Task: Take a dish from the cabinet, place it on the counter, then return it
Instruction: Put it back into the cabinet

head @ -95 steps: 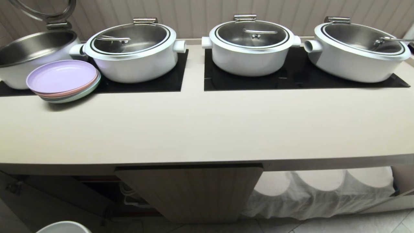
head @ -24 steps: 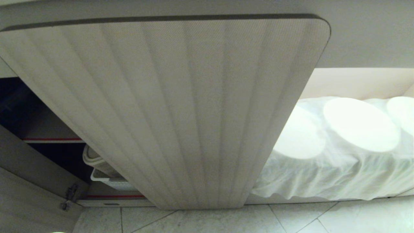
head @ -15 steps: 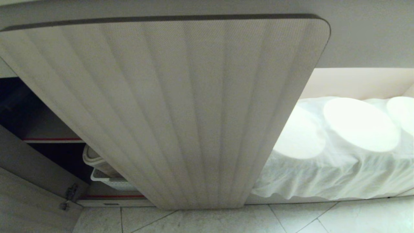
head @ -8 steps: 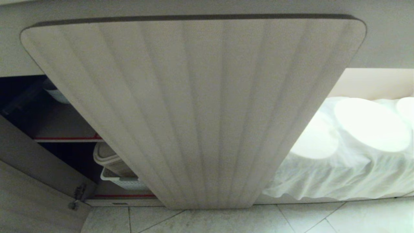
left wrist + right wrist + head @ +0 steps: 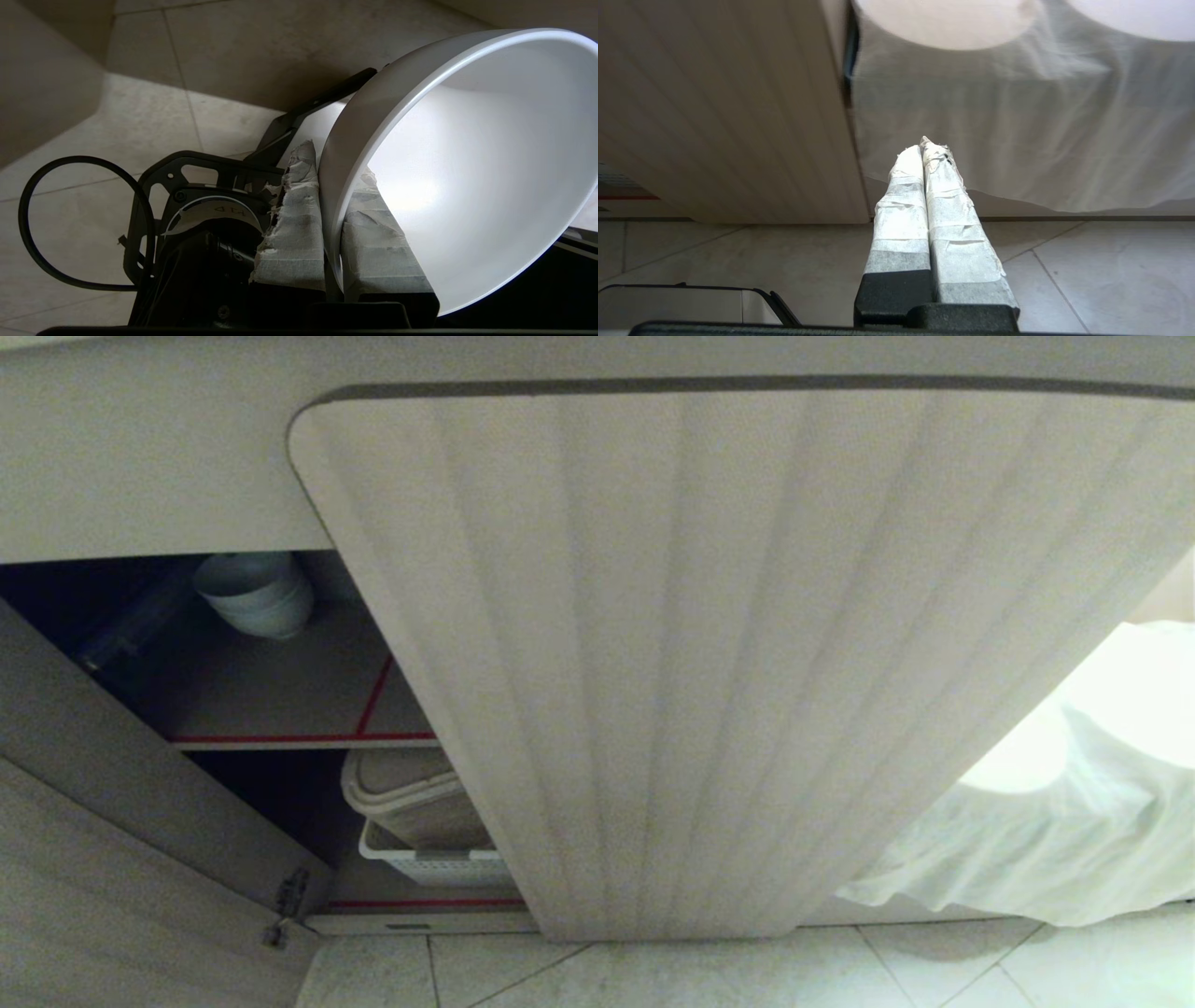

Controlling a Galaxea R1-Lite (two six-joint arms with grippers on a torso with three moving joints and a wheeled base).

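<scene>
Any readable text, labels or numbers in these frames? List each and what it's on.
"T1D" or similar: dark characters seen upside down on a white curved label on the left gripper's black body; the reading is uncertain.
Nothing else: no text shows on the dish, the cabinet door, the stacked bowls, the white basket or the white cloth.

Pale marbled floor tiles (image 5: 709,971) with thin dark joints run under the furniture, a crumpled white cloth (image 5: 1018,859) hangs brightly lit at the right down almost to the floor, and a beige bin (image 5: 411,798) sits on a white slatted basket (image 5: 434,865) in deep shadow at the left
</scene>
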